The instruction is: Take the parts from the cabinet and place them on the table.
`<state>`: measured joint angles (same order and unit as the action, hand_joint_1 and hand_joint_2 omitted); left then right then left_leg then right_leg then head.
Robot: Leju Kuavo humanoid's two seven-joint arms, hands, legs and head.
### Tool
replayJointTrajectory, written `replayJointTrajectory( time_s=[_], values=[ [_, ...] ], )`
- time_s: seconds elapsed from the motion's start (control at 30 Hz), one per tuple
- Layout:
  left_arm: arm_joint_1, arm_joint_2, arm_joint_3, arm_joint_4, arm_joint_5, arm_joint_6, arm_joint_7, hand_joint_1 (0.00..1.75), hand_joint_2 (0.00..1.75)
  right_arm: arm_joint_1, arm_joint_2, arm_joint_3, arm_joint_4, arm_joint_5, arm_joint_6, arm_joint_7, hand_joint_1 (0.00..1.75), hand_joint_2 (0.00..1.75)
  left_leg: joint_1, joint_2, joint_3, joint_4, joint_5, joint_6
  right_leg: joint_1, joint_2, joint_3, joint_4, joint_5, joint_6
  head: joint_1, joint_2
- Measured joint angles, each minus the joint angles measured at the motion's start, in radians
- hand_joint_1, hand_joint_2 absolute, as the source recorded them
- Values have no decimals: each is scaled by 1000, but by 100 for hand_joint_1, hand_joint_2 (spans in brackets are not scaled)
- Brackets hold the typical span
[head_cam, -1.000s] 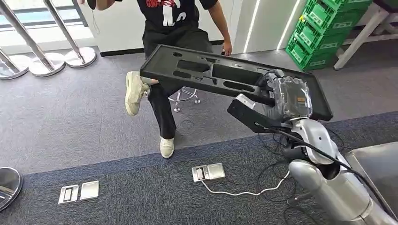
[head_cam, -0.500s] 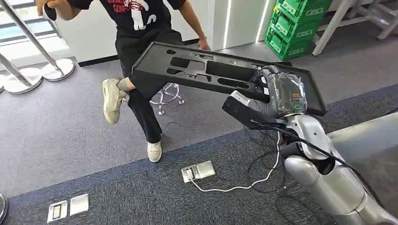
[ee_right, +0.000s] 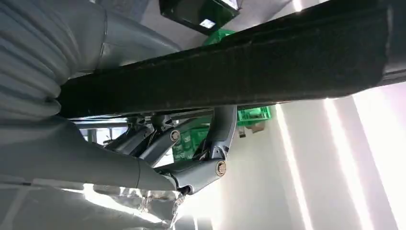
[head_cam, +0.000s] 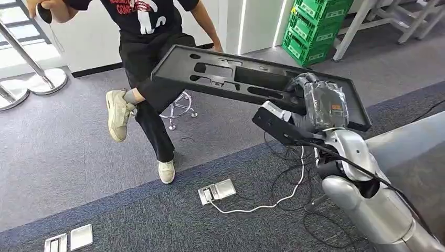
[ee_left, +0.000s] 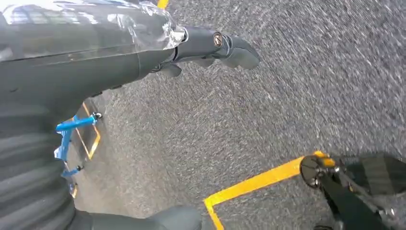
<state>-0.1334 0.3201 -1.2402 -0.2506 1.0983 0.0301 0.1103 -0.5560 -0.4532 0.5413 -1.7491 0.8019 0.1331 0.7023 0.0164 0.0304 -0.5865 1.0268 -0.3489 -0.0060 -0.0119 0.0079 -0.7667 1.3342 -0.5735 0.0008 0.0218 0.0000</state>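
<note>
The long black moulded plastic tray [head_cam: 246, 79] hangs tilted in the air over grey carpet, its far edge close to a seated person's leg [head_cam: 152, 115] and near stacked green crates [head_cam: 309, 26]. The right hand [head_cam: 315, 105], raised with its plastic-wrapped back upward, grips the tray's near rim by its right end. The left hand [ee_left: 210, 45] hangs above carpet beside a yellow floor line [ee_left: 258, 182], fingers nearly straight and holding nothing.

Daylight is flooding the head view evenly, with soft shadows; the carpet [ee_left: 287, 96] is streaking, perhaps from motion blur, and white wall strips [ee_right: 373, 158] are glaring.
</note>
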Motion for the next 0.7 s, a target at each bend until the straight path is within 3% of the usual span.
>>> replayJointTrajectory(
  time_s=[0.03, 0.07, 0.1, 0.13, 0.17, 0.27, 0.3, 0.33, 0.37, 0.4, 0.47, 0.5, 0.53, 0.6, 0.63, 0.67, 0.7],
  values=[
    [-1, 0, 1, 0, -2, 0, -2, 0, 175, 0, 0, 0, 0, 5, 0, 0, 175, 175, 0, 6, 2, 0, -1, -1, 0, -3, 37, -72, 44, -1, 4, 0],
    [-2, 0, 1, 0, -6, 0, -5, 0, 175, -1, 0, 0, 0, 9, 0, 0, 175, 175, 0, 12, 6, 0, -4, -4, 0, -13, 91, -178, 95, -4, 8, 0],
    [-1, 0, 2, 0, -10, -1, -7, 0, 175, -3, 0, 0, 0, 10, 2, 0, 175, 175, 0, 15, 9, 1, -7, -9, 1, -34, 139, -270, 127, -8, 12, 0],
    [-1, 0, 3, 0, -11, -2, -9, 0, 175, -4, 1, -1, 0, 11, 3, 0, 175, 175, -6, 19, 9, 0, -9, -14, 14, -52, 148, -292, 105, -11, 14, 0],
    [-1, 0, 4, 0, -12, -3, -10, 0, 175, -5, 1, -1, 0, 12, 5, 0, 175, 175, -7, 21, 6, 4, -9, -19, 12, -40, 146, -298, 113, -21, 12, 0],
    [-2, 0, 9, 1, -14, -3, -13, 0, 175, -3, 1, -2, 0, 17, 9, 0, 175, 175, -4, 38, 13, -2, -10, -36, 17, -18, 144, -302, 115, -36, 4, 0],
    [-2, 0, 10, 1, -16, -4, -14, 0, 175, -3, 2, -2, 0, 21, 9, 0, 175, 175, 1, 22, 13, 10, -23, -44, 10, -16, 149, -309, 119, -43, 5, 0],
    [-1, 0, 10, 1, -18, -4, -16, 0, 175, -5, 2, -3, 0, 24, 9, 0, 175, 175, 1, -3, -1, 48, -52, -46, 10, -11, 150, -310, 119, -47, -2, 0],
    [-1, -1, 10, 1, -18, -6, -17, 0, 175, -5, 2, -3, 0, 24, 9, 0, 175, 175, 2, -12, -29, 109, -88, -46, 10, -8, 149, -310, 119, -51, -12, 0],
    [0, -1, 10, 1, -19, -6, -17, 0, 175, -4, 3, -3, 0, 24, 9, 0, 175, 175, 2, -18, -70, 196, -130, -48, 12, -2, 149, -310, 119, -54, -20, 0],
    [4, -1, 10, 1, -19, -6, -17, 0, 175, -3, 4, -3, 0, 24, 10, 0, 175, 175, 1, -22, -135, 325, -166, -49, 15, 14, 149, -309, 118, -55, -25, 0],
    [5, -1, 10, 1, -19, -6, -17, 0, 175, -3, 5, -3, 0, 24, 11, 0, 175, 175, 1, -22, -138, 323, -149, -48, 16, 24, 150, -308, 118, -55, -27, 0],
    [6, -1, 10, 1, -19, -6, -18, 0, 175, -3, 6, -3, 0, 24, 11, 0, 175, 175, 1, -23, -119, 274, -111, -45, 16, 33, 151, -307, 118, -55, -29, 0],
    [5, -1, 10, 1, -19, -6, -18, 0, 175, -4, 8, -3, 0, 24, 10, 0, 175, 175, 1, -37, -48, 110, -16, -38, 16, 49, 157, -306, 117, -54, -37, 0],
    [5, 0, 11, 2, -19, -6, -18, 0, 175, -4, 9, -3, 0, 24, 10, 0, 175, 175, 3, -77, -21, 28, 7, -30, 14, 56, 155, -306, 116, -51, -41, 0],
    [5, 0, 11, 3, -18, -6, -18, 0, 175, -7, 9, -3, 0, 22, 9, 0, 175, 175, 5, -82, -14, 5, 3, -30, 18, 65, 148, -299, 114, -47, -40, 0],
    [5, 0, 11, 3, -17, -7, -18, 0, 175, -8, 9, -3, 0, 19, 8, 0, 175, 175, 1, -75, -16, 8, 4, -29, 15, 69, 143, -301, 118, -40, -37, 0]
  ],
)
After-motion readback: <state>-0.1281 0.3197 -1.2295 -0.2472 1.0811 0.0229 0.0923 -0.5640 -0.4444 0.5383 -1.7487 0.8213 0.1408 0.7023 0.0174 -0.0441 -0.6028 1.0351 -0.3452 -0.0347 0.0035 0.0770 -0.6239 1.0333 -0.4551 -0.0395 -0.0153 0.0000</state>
